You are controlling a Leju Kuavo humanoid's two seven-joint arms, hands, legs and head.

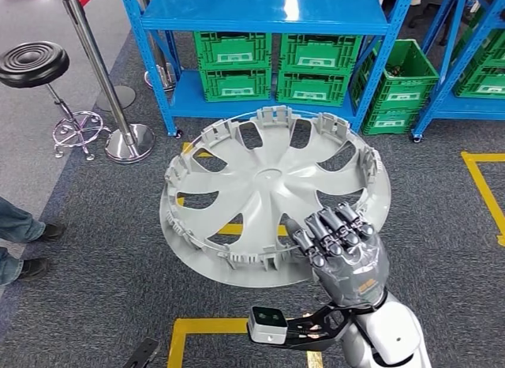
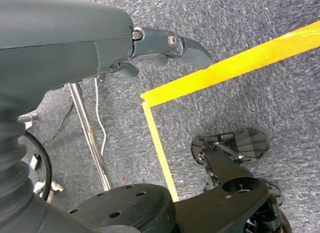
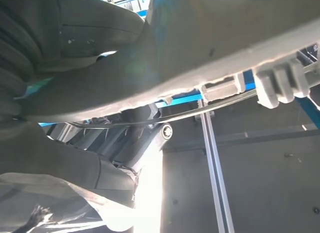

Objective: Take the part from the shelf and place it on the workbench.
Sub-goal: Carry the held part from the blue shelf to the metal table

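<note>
The left hand [image 2: 166, 43] hangs over the floor, holding nothing, though its fingers are too cut off to judge. The wheel cover [image 1: 268, 186] is off the blue shelf [image 1: 262, 13], carried level by the right hand [image 1: 339, 245] gripping its near rim. Likely next: turn toward the workbench, which isn't visible.

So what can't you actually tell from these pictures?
- Head view: the right hand covers part of the wheel cover's rim; its thumb is hidden underneath.
- Right wrist view: wheel cover blurred, too close.
- Left wrist view: left hand mostly cut off; open or shut unclear.
- Workbench: unseen.
</note>
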